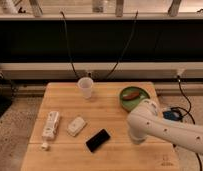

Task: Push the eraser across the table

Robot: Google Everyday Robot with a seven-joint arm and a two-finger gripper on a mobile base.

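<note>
Black eraser [98, 140] flat on table [110, 107], front centre; white arm [145, 122] just right, pincer hidden behind it, closed together.

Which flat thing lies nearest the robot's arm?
The black eraser, just left of the arm hiding its shut hand; the white block and bottle lie farther left.

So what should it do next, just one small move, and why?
Probably bring the tip of the white arm down beside the eraser, on its right side. The eraser lies flat near the table's front edge, untouched; the arm stands to its right, apart from it. The pincer, closed, is hidden behind the arm, so it must reach the eraser before any push.
</note>
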